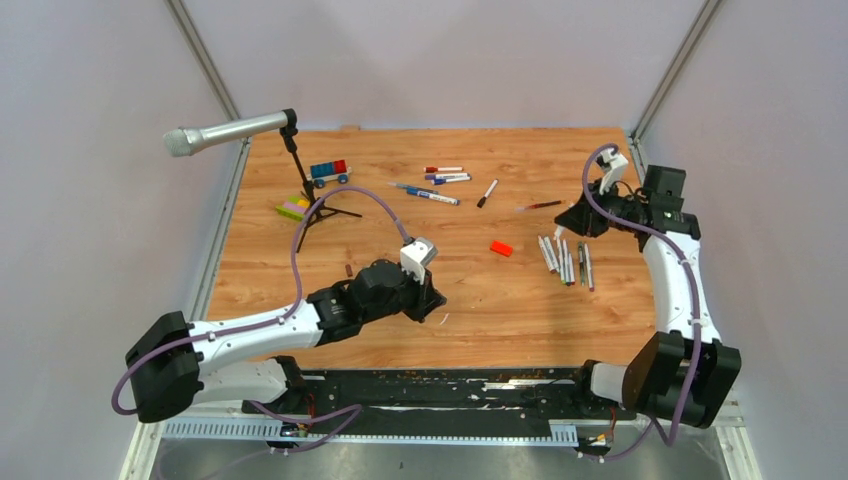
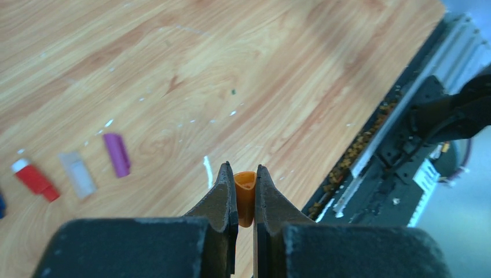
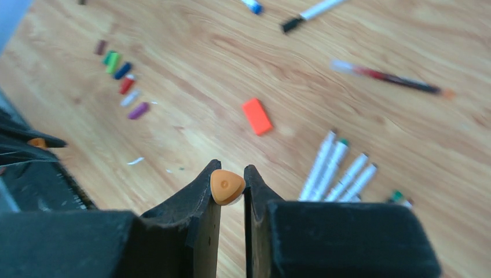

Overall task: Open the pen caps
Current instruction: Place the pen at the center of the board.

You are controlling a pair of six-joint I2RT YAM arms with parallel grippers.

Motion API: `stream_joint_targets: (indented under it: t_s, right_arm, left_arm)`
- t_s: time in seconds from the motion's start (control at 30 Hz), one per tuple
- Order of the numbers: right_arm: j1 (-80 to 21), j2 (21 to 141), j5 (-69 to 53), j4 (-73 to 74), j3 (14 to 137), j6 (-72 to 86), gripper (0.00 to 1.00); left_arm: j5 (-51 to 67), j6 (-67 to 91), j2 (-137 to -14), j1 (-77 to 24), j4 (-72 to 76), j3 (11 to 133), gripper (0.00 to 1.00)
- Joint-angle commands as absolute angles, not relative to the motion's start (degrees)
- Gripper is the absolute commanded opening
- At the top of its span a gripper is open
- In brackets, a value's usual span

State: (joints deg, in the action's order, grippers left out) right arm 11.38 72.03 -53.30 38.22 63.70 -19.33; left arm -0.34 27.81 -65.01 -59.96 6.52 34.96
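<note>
My left gripper is shut on an orange pen cap, open end facing away, low over the near table; in the top view it is near the centre. My right gripper is shut on a pen with an orange end, at the right. A purple cap, a clear cap and a red cap lie in a row. Several uncapped pens lie side by side. Capped pens lie at the back.
An orange-red block lies mid-table. A grey microphone on a black tripod stands at the back left beside toy bricks. The black base rail runs along the near edge.
</note>
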Motion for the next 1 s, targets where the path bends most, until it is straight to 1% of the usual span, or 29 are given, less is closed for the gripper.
stream_joint_targets:
  t_s: [0.0, 0.2, 0.53, 0.73, 0.97]
  right_arm:
    - [16.6, 72.5, -44.4, 40.1, 62.6, -25.4, 0.0]
    - [20.1, 80.9, -35.1, 45.1, 64.8, -30.2, 0.0]
    - [22.0, 94.3, -21.8, 52.2, 71.3, -34.2, 0.01]
    - [22.0, 99.9, -17.4, 53.1, 73.6, -33.9, 0.06]
    - [22.1, 106.1, -17.6, 55.3, 77.5, -33.0, 0.1]
  left_arm:
    - [-8.7, 28.8, -65.0, -60.0, 1.7, 35.6, 0.0]
    - [-9.6, 28.3, -67.2, -60.0, -1.5, 37.4, 0.0]
    - [-11.4, 27.7, -65.5, -60.0, -1.1, 35.7, 0.0]
    - [-12.1, 27.1, -64.5, -60.0, -1.5, 35.5, 0.0]
    - [-12.7, 27.2, -63.2, -60.0, -1.6, 34.9, 0.0]
